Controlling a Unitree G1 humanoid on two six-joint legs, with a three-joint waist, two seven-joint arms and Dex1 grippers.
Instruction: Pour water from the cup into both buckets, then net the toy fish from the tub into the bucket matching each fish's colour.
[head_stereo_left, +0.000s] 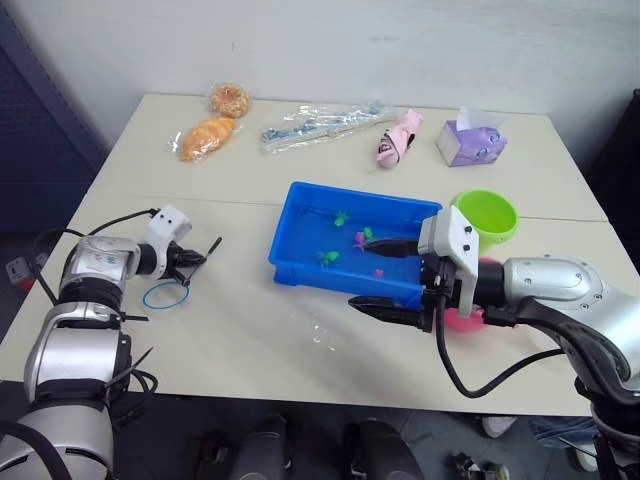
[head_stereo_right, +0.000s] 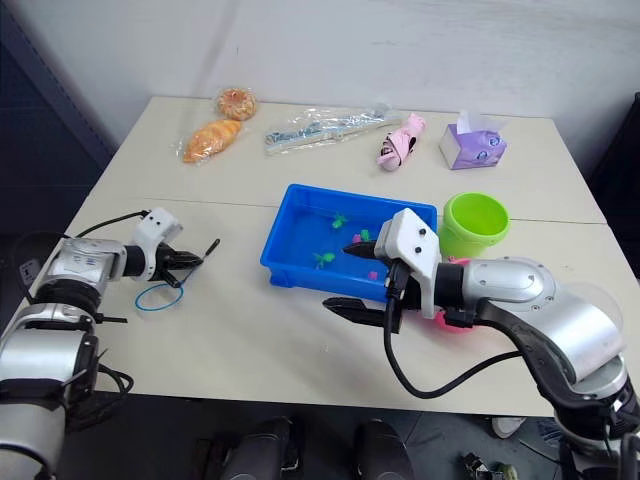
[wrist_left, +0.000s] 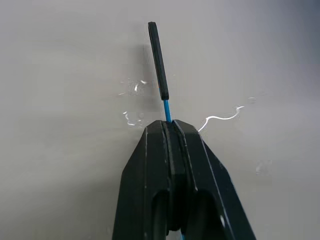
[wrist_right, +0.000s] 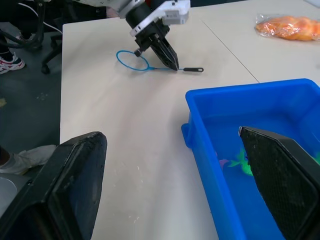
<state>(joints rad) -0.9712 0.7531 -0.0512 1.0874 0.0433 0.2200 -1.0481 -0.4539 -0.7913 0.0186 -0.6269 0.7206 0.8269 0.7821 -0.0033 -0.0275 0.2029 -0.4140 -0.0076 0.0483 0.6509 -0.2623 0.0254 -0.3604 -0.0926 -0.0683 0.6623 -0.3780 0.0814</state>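
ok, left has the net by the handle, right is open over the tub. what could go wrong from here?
1. The left gripper pinches the net on its thin stick, just above the table; it could twist or slip when lifted higher.
2. The open right gripper straddles the tub wall, in the net's likely path, and the arms could clash.
3. Water beads on the table may let things slide.

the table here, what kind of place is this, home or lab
Probably a lab or test room set up for robot trials: a plain pale table against a bare wall, staged props such as the blue tub and a tissue box.

Beige table (head_stereo_left: 250, 340) against a plain white wall (head_stereo_left: 330, 45).
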